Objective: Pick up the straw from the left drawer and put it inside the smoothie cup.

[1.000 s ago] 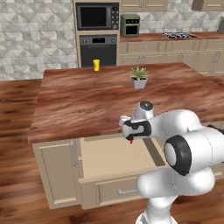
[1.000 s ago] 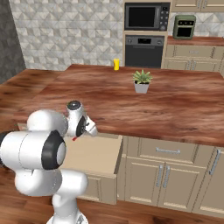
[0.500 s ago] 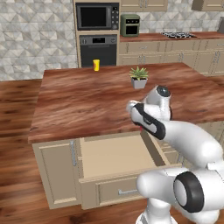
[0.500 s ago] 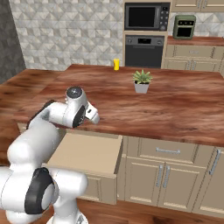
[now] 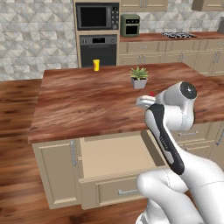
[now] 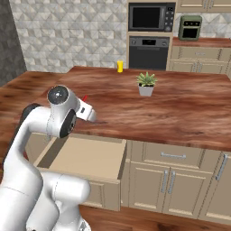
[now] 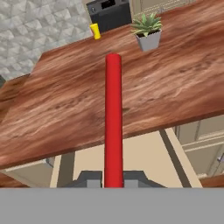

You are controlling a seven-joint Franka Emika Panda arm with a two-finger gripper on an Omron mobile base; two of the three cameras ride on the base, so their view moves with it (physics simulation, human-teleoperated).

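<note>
Straw lifted clear of the drawer
The tool (image 7: pixel 113 180), clamped on the straw (image 7: pixel 113 122), has risen from the left drawer (image 5: pixel 114 156) above the desk's (image 5: pixel 87 105) front edge.

**Arm and gripper: posture and state**

We record one white arm with dark joints, rising from the base and folded at the elbow, its forearm reaching up and forward. The wrist sits high, the hand levelled out and pointing ahead. We note the gripper (image 7: pixel 113 180) with its jaws closed tight on the straw (image 7: pixel 113 118), which runs straight out between the fingertips along the line of the hand. Its red tip shows just past the wrist in both base views.
</note>
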